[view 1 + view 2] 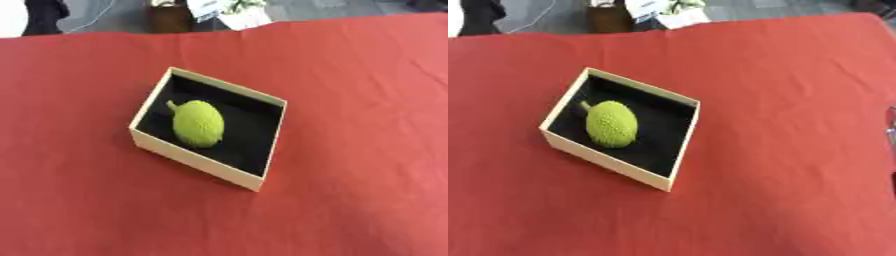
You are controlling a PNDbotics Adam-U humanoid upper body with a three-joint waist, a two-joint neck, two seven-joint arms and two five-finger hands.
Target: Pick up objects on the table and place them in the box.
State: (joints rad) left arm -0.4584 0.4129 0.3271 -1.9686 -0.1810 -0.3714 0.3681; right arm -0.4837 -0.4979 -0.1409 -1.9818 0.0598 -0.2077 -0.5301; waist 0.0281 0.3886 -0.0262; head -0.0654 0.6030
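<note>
Wide red cloth covers the surface [367, 75], stretching corner to corner, rumpled a little along the far side. Sitting on it, left of centre and turned at an angle, is the box [194, 159]: cream walls, open top, black lining inside. And in that box, toward its left half, lies the green fruit [199, 123], bumpy-skinned, oval, a short stem poking out toward the left wall. It rests on the black floor, near the front wall but not clearly touching it.

Neither hand is in either view, so whether their fingers are apart or together cannot be told from here. There is a dark sliver at the right edge of the right eye view, but what it is I can't make out.

So where are we? By my reading, the placing step looks done for this fruit: it is inside, lying free. Nothing else shows on the red cloth in these views. The next call, I'd say, is a look round for anything left outside the box; if something turns up beyond the frame, a hand must come in over the cloth and take it without nudging the box.
</note>
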